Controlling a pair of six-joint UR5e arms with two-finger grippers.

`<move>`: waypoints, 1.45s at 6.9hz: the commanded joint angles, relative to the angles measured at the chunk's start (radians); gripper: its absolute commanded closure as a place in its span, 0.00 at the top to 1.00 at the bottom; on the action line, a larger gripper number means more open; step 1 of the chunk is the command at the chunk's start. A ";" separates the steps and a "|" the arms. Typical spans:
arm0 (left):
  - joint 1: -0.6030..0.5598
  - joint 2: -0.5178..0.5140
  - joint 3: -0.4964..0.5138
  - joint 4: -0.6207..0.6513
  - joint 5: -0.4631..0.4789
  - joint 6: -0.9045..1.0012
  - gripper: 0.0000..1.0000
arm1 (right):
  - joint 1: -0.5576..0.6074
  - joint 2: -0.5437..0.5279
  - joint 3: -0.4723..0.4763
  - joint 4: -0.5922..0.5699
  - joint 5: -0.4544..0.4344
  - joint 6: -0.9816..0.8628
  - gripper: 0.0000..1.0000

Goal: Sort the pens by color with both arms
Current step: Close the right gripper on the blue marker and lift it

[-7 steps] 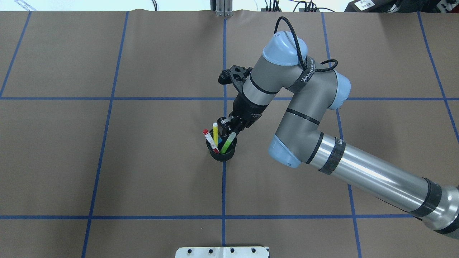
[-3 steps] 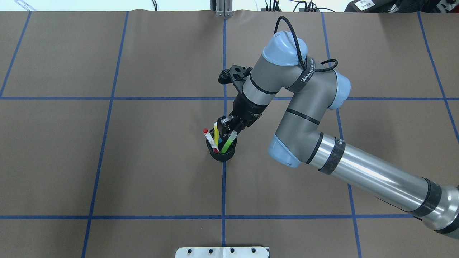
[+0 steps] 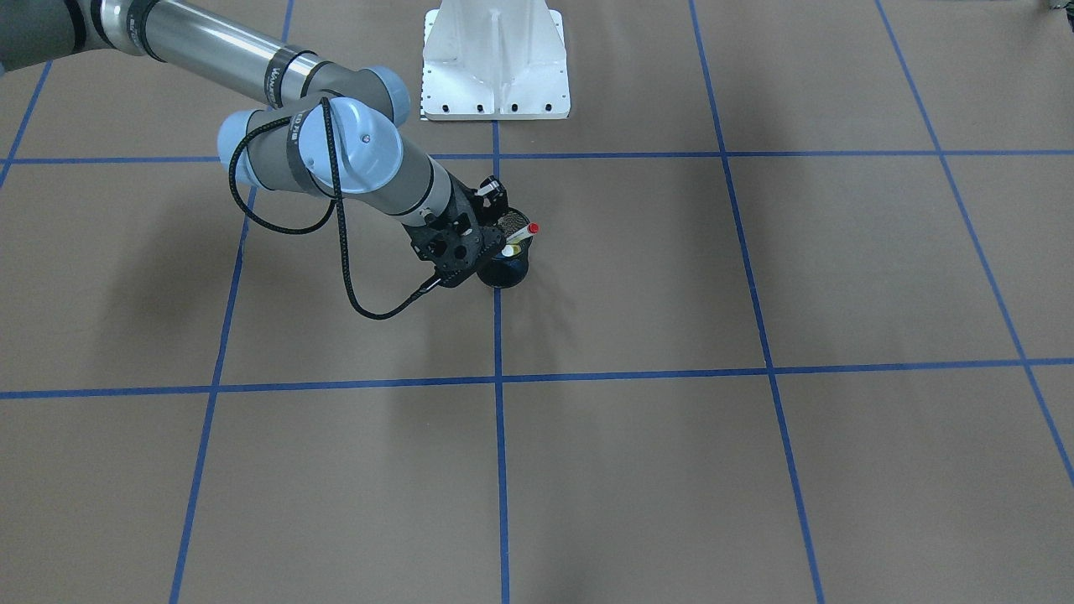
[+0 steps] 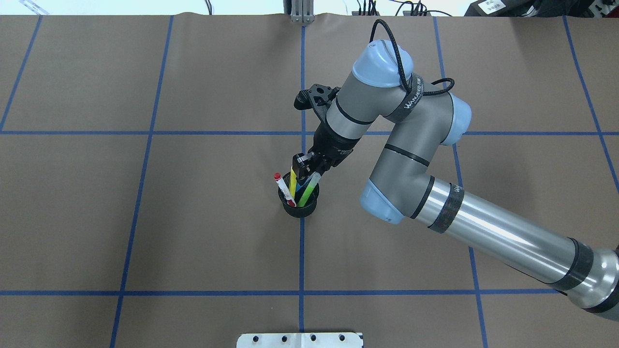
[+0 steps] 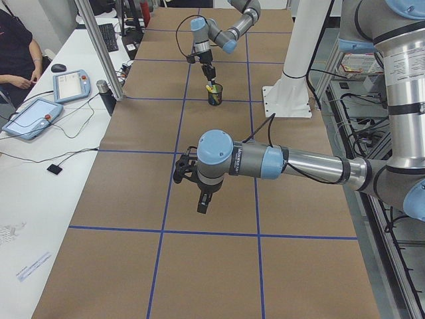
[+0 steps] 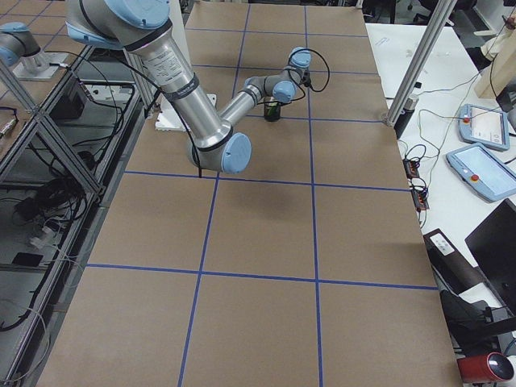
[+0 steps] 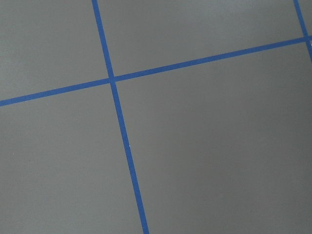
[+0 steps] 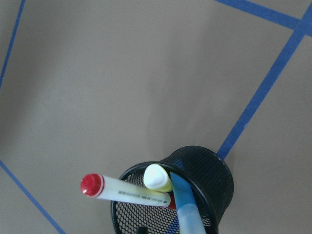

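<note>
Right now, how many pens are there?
4, all standing in the cup. In the overhead view, left to right: red-capped pen, yellow pen, blue pen, green pen. I see no others.

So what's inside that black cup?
In the cup: a red-capped pen, yellow pen, blue pen and green pen. Its wall hides their lower ends; the right gripper covers the blue pen's top.

Blue pen [image 8: 187, 212] partly off-frame, btm edge

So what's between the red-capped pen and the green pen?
The yellow pen and the blue pen, as the overhead view shows.
</note>
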 commanded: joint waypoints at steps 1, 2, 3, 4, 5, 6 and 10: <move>0.000 0.000 0.000 0.000 0.000 0.000 0.99 | 0.009 0.010 -0.001 -0.001 -0.002 0.000 0.59; 0.000 0.000 0.000 0.000 0.000 0.000 0.99 | 0.013 0.010 -0.001 0.001 -0.002 0.000 0.72; 0.000 0.000 0.000 0.000 0.000 -0.001 0.99 | 0.013 0.012 -0.001 0.001 -0.004 0.000 0.72; 0.000 0.000 0.000 0.000 0.000 0.000 0.99 | 0.013 0.018 -0.010 0.001 -0.004 0.000 0.71; 0.000 0.002 0.000 0.000 0.000 0.000 0.99 | 0.013 0.042 -0.039 0.001 -0.004 0.000 0.64; 0.000 0.012 0.000 -0.006 0.000 0.000 0.99 | 0.013 0.044 -0.042 0.002 -0.004 0.000 0.55; 0.002 0.012 0.000 -0.008 0.000 0.000 0.99 | 0.013 0.033 -0.039 0.006 -0.001 0.002 0.54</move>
